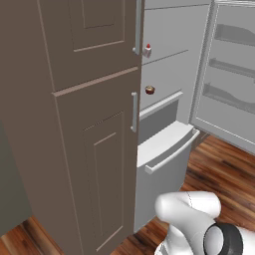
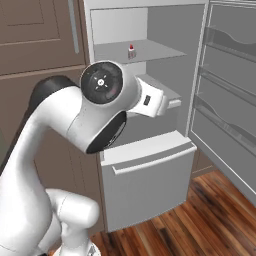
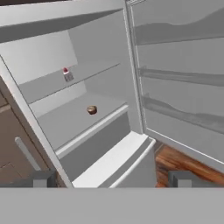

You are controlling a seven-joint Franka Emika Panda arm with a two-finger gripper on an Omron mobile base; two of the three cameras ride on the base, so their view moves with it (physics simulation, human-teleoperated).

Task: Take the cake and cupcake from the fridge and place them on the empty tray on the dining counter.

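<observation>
The fridge (image 1: 169, 74) stands open, its pale grey shelves bare apart from two small things. The cake (image 1: 147, 50) (image 2: 131, 51) (image 3: 66, 75), a white slice with a red cherry, sits on the upper shelf. One shelf lower, near the front edge, rests the brown cupcake (image 1: 150, 90) (image 3: 91, 110). My gripper (image 3: 113, 180) is open and holds nothing; it hangs in front of the fridge, well short of both shelves, with its dark fingertips (image 3: 43, 178) far apart. The tray and the dining counter are out of view.
The fridge door (image 1: 229, 74) (image 2: 227, 90) swings out to the right, with door shelves. The lower drawer (image 1: 167, 144) (image 2: 147, 165) juts forward below the shelves. Brown wood cabinets (image 1: 74, 124) flank the fridge's left side. Wooden floor (image 2: 200, 220) lies below.
</observation>
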